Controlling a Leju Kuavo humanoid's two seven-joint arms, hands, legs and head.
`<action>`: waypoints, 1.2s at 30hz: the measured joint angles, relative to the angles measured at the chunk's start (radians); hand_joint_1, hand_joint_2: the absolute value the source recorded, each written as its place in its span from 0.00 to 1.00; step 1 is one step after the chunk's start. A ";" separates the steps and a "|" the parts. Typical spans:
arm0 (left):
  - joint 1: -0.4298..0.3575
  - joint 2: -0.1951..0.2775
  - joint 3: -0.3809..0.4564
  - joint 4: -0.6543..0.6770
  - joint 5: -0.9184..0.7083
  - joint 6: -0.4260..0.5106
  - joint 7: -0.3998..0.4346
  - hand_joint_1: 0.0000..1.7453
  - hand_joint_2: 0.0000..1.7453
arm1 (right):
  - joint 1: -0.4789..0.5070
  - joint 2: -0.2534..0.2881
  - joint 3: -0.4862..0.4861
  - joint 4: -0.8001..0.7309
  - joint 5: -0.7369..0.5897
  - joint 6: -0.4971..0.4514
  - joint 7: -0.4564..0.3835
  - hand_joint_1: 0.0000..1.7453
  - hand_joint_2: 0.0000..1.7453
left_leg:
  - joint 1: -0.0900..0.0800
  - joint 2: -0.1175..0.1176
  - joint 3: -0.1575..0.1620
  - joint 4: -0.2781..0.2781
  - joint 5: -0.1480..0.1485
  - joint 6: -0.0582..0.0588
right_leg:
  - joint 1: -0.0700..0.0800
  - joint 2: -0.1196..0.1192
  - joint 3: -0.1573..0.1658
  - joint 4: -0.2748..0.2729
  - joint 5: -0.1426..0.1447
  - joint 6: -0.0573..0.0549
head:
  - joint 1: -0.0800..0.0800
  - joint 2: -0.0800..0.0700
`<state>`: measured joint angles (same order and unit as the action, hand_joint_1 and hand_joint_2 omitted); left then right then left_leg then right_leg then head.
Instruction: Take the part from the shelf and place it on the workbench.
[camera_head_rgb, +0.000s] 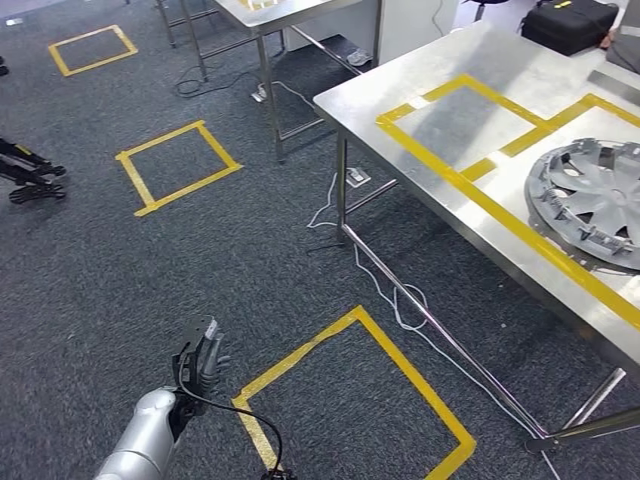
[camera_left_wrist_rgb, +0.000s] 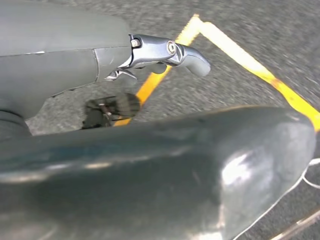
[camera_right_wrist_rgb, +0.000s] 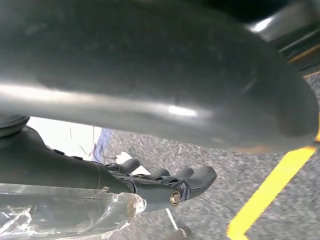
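The part, a grey wheel cover (camera_head_rgb: 592, 205), lies flat on the steel workbench (camera_head_rgb: 453, 75) at the right, inside yellow tape markings. My left hand (camera_head_rgb: 200, 358) hangs low over the carpet at the lower left, far from the bench, and holds nothing. In the left wrist view my left hand (camera_left_wrist_rgb: 166, 52) shows a straight silver finger and a thick grey thumb above the floor tape. My right hand (camera_right_wrist_rgb: 162, 182) has its dark fingers stretched out over the carpet with nothing in them.
Yellow tape squares (camera_head_rgb: 355, 390) mark the grey carpet. White cables (camera_head_rgb: 392, 290) trail under the bench legs. A second steel table (camera_head_rgb: 279, 20) stands at the back. A black case (camera_head_rgb: 570, 25) sits at the bench's far end. A dark object (camera_head_rgb: 30, 175) lies at the left edge.
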<state>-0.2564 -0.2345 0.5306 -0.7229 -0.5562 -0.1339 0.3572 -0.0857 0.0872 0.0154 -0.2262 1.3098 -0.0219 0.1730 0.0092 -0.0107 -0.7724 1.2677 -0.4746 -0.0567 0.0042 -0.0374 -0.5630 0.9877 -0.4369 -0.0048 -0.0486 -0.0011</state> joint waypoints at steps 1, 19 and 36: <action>-0.002 -0.002 0.004 0.002 -0.006 0.000 0.000 0.00 0.00 | -0.001 0.000 0.000 0.000 0.002 0.001 0.002 0.00 0.00 | 0.004 0.003 0.013 0.013 0.029 -0.004 | 0.000 -0.016 -0.012 0.001 0.009 0.003 | 0.000 0.000; -0.071 0.012 0.076 0.118 -0.040 0.042 -0.030 0.00 0.00 | -0.005 0.003 -0.018 0.001 0.037 0.030 -0.002 0.00 0.00 | -0.021 -0.074 0.207 -0.297 0.052 0.069 | -0.006 0.083 -0.051 0.124 -0.025 0.033 | 0.005 0.000; -0.149 0.063 0.135 0.295 -0.063 0.080 -0.062 0.00 0.00 | -0.002 0.011 -0.041 0.000 0.049 0.054 0.006 0.00 0.00 | -0.009 0.024 0.001 -0.076 0.072 0.018 | -0.010 -0.013 0.132 -0.010 -0.107 0.022 | -0.008 0.000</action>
<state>-0.4054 -0.1713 0.6659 -0.4283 -0.6190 -0.0535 0.2947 -0.0877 0.0983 -0.0260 -0.2265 1.3590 0.0323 0.1792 -0.0002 0.0135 -0.7716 1.1920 -0.4031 -0.0390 -0.0062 -0.0508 -0.4314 0.9781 -0.5441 0.0177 -0.0566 -0.0012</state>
